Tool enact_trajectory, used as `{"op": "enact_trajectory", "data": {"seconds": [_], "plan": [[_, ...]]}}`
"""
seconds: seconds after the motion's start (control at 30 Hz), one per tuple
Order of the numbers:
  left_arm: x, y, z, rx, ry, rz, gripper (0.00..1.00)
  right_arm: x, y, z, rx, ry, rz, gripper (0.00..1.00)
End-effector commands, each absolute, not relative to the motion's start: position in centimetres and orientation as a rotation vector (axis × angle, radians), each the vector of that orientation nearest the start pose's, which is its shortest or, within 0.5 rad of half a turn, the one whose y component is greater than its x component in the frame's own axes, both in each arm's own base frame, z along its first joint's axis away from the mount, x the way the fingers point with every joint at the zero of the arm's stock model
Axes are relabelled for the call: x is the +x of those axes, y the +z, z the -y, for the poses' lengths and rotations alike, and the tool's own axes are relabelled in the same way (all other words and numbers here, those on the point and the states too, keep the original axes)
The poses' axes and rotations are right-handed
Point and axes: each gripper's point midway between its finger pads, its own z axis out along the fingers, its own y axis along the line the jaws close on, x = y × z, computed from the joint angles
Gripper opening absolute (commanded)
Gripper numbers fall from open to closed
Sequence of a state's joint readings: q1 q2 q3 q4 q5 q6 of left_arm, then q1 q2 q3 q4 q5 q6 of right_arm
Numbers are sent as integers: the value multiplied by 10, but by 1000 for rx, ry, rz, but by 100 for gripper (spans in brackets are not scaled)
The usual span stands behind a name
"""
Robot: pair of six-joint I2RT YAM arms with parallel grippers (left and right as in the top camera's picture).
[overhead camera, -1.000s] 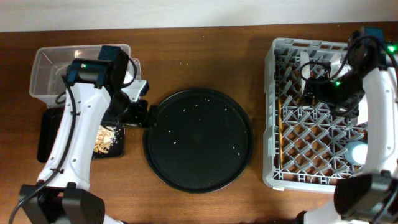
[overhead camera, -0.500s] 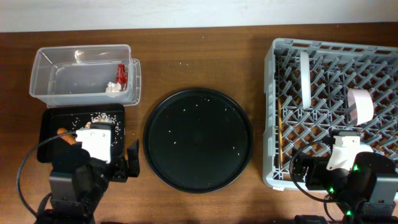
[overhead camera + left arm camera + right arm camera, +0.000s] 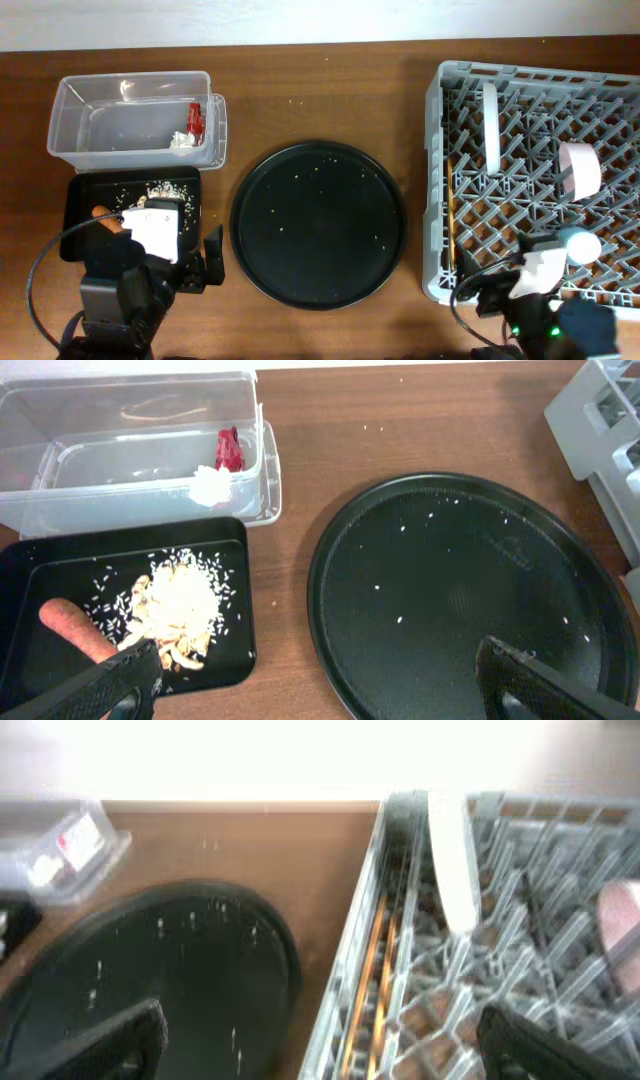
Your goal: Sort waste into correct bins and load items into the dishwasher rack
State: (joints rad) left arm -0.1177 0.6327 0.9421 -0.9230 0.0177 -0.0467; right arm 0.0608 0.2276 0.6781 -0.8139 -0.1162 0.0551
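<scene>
The clear tub point(image 3: 80, 110) holds the red wrapper point(image 3: 195, 118) and white paper scrap point(image 3: 181, 141). The shallow black tray point(image 3: 80, 200) holds beige food scraps point(image 3: 165, 190) and the carrot stick point(image 3: 103, 214). The grey rack point(image 3: 440, 150) holds the upright plate point(image 3: 490, 125), white bowl point(image 3: 580, 168), light-blue cup point(image 3: 579, 243) and chopsticks point(image 3: 451, 225). My left gripper point(image 3: 320, 680) is open and empty, near the table's front edge between the black tray and the round tray. My right gripper point(image 3: 320, 1045) is open and empty over the rack's front left corner.
A large round black tray point(image 3: 318, 223) speckled with crumbs lies in the middle, between the bins and the rack. Both arms are held high at the table's front edge. A few crumbs lie on the wood behind the round tray.
Both arms have pulled back from the tub and the rack to the front edge. In the last half second the right arm has drawn back further, uncovering the cup.
</scene>
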Motion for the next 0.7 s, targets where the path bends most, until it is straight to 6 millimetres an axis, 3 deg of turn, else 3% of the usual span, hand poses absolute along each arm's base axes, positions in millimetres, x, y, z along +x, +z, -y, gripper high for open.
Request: {"op": "enact_trajectory", "data": {"seconds": [0.0, 0.2, 0.3, 0.67], "plan": [[221, 259, 28, 74, -108, -2182, 99, 212, 225, -36, -98, 195, -1721, 98], [221, 259, 28, 74, -108, -2182, 99, 245, 204, -14, 13, 84, -1451, 98], [221, 259, 28, 74, -108, -2183, 99, 246, 156, -13, -78, -13, -1646, 98], [221, 259, 28, 74, -108, -2183, 99, 246, 156, -15, -89, -1, -1646, 99]]}}
